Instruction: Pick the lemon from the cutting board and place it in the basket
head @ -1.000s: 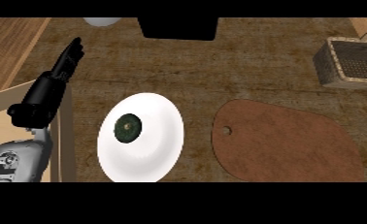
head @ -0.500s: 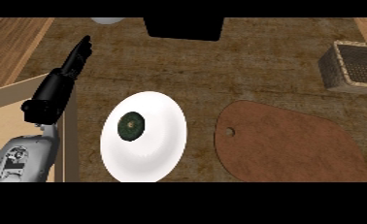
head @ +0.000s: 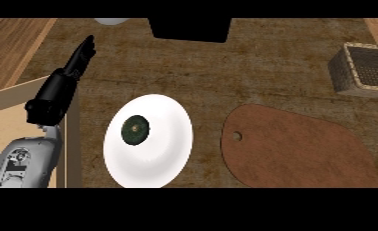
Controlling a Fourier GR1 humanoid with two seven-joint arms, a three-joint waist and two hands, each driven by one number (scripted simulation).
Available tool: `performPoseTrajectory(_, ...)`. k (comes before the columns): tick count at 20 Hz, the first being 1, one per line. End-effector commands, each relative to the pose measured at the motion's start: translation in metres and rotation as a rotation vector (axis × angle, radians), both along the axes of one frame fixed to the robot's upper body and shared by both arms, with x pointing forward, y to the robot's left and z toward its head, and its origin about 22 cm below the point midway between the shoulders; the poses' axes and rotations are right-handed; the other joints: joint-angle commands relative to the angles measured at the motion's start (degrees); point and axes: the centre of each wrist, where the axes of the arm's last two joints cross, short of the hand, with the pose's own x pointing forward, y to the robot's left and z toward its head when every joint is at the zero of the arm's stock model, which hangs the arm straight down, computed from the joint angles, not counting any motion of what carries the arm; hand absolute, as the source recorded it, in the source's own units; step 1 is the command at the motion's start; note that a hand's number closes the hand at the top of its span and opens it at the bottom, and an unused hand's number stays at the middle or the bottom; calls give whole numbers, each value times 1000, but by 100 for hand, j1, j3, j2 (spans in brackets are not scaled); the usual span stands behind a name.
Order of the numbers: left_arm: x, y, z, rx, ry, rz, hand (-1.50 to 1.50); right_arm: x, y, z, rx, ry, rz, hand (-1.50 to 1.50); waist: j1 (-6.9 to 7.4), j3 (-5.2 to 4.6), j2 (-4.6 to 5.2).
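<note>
Counter (head: 244, 70) of mottled brown fills most of the head view, with a strip of lighter wood along its left side. The left hand (head: 74, 67) stands at the left, its black fingers straight and close together, pointing up and away toward the counter's far edge; it holds nothing and touches none of the objects. Its grey forearm (head: 28, 161) comes in from the lower left corner.

Just right of that forearm lies a white plate (head: 159, 160), and on the plate's left half sits a small, dark green round thing (head: 135, 129). I can't tell what it is. Beside the plate, to the right, lies the reddish-brown cutting board (head: 303, 150), with a small hole near its left edge; nothing rests on the part of it I can see. The lemon I cannot find anywhere in view.

The basket (head: 356, 70), woven and square-cornered, sits at the far right edge, partly cut off, well apart from the board and the hand. A black block (head: 189, 27) stands at the far middle of the counter, and a pale rounded object (head: 111, 21) peeks in to its left. The right hand does not show.
</note>
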Motion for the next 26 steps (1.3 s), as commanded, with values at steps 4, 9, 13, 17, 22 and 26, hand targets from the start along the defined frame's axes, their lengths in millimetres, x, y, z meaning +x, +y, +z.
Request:
performPoseTrajectory(4,3,3,-8,-12,-2,22,0,29,22,-8,-43,192,179,150,-143,2,-2)
performPoseTrajectory(9,-2,13,1,5,4,38,0,25,25,-6,-276,236,86,150,-160,16,-14)
performPoseTrajectory(13,0,2,1,-16,-4,1,0,33,32,-13,-411,214,51,150,-135,14,-4)
performPoseTrajectory(17,-4,11,-8,-9,15,30,0,33,29,-13,-470,214,91,150,-122,8,-5)
performPoseTrajectory(22,-5,12,-4,-13,16,25,0,48,32,-33,-385,291,186,-150,-129,6,-29)
performPoseTrajectory(26,-3,11,-5,-9,5,25,0,46,23,-36,-299,253,182,-150,-140,11,2)
